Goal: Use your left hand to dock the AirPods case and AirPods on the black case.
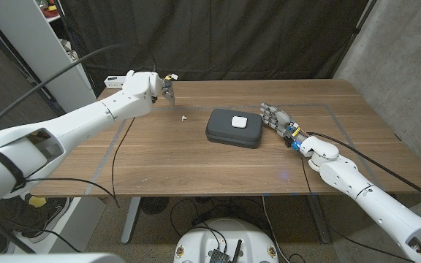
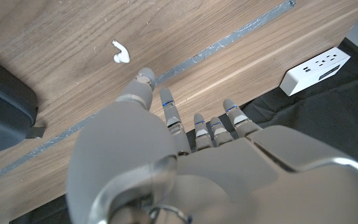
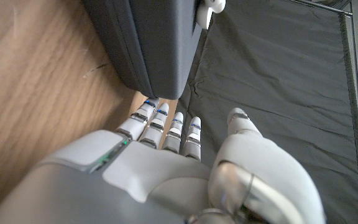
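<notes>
The black case (image 1: 232, 130) lies at the middle of the table, and a white AirPods case (image 1: 239, 121) sits on its lid. A single white AirPod (image 1: 184, 117) lies on the wood to the case's left. My left hand (image 1: 168, 89) hovers behind and to the left of the AirPod, fingers slanting gently down, holding nothing. In the left wrist view the AirPod (image 2: 120, 53) lies just beyond my left hand (image 2: 166, 155), with the black case (image 2: 2, 106) off to one side. My right hand (image 1: 276, 117) stands beside the case's right end, fingers apart and empty.
A white power strip (image 2: 312, 68) lies at the table's far left corner, behind my left hand. Grey tape lines (image 1: 108, 157) mark the wood. In the right wrist view the black case (image 3: 148, 43) with the AirPods case (image 3: 213, 6) sits just past my right hand (image 3: 166, 162).
</notes>
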